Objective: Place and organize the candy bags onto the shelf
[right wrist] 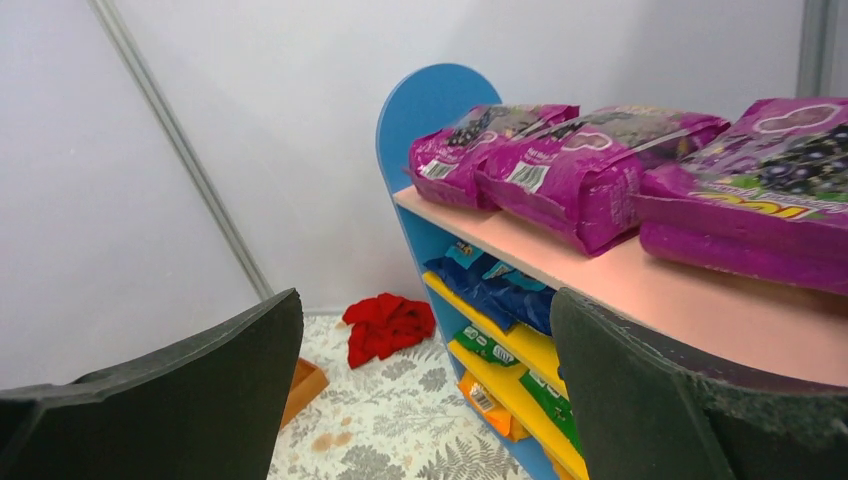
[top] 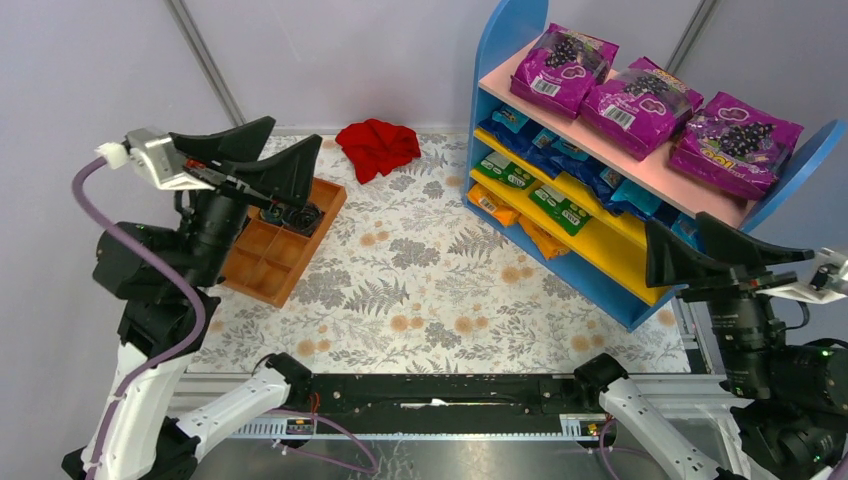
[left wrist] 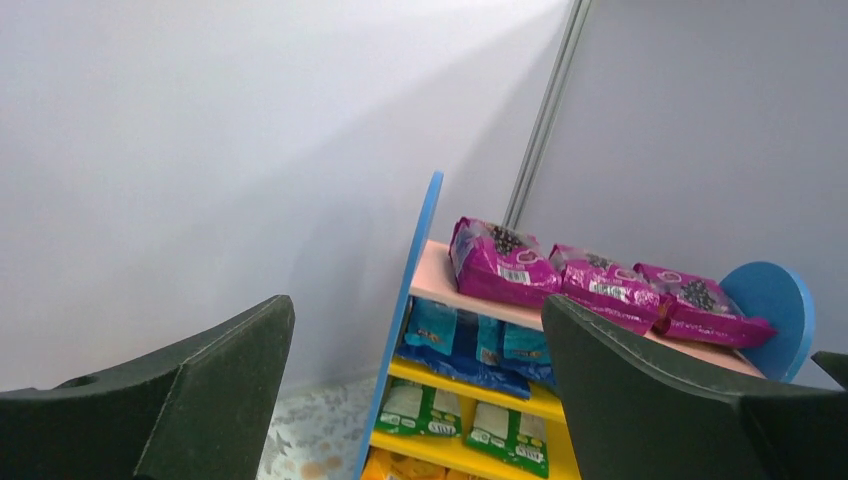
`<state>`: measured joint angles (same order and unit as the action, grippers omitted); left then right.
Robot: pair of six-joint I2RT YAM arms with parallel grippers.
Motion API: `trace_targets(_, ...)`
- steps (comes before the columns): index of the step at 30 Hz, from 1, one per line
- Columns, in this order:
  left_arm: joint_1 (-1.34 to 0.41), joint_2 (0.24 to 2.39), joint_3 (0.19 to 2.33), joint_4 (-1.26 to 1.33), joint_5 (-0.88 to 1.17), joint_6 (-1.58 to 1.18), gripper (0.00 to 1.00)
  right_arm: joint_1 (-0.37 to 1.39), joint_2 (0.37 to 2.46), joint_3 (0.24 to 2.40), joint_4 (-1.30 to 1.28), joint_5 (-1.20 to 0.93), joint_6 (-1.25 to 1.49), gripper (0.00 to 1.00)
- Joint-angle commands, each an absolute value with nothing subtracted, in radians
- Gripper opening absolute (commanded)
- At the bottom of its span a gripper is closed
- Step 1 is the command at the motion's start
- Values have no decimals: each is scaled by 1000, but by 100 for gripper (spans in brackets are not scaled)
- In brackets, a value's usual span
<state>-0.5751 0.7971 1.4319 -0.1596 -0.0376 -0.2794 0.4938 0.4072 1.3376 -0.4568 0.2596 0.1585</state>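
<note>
Candy bags [top: 560, 185] sit on the shelf [top: 500, 40], which stands on the right side of the bench [top: 420, 290] with its blue side panels at either end. Blue bags [top: 575, 165] fill the level just under the pink top board [top: 640, 160]. Green bags [top: 505, 172] lie on the yellow board [top: 600, 245] below them, and orange bags [top: 492, 207] lie on the lowest level, one of them sticking out past the front edge. Three magenta bags [top: 563, 68] lie side by side on the pink top board.

On the left arm [top: 140, 265], the left jaws are spread wide and hold nothing. From above they appear over the far end of the brown wooden tray [top: 270, 265], and they point toward the shelf. On the right arm [top: 770, 345], the right jaws are also wide and empty, raised beside the near end of the shelf. A red cloth [top: 378, 147] lies crumpled at the far edge of the bench, between tray and shelf.
</note>
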Motion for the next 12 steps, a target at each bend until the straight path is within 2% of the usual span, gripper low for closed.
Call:
trace_targets(1,-572,778,1477,-114,-64,-224,99,496,399,1374,-468,313,178,100)
trace_targets(12,-572,746,1466,-117,-95,-198,99,496,390,1358,-446,375,231,100)
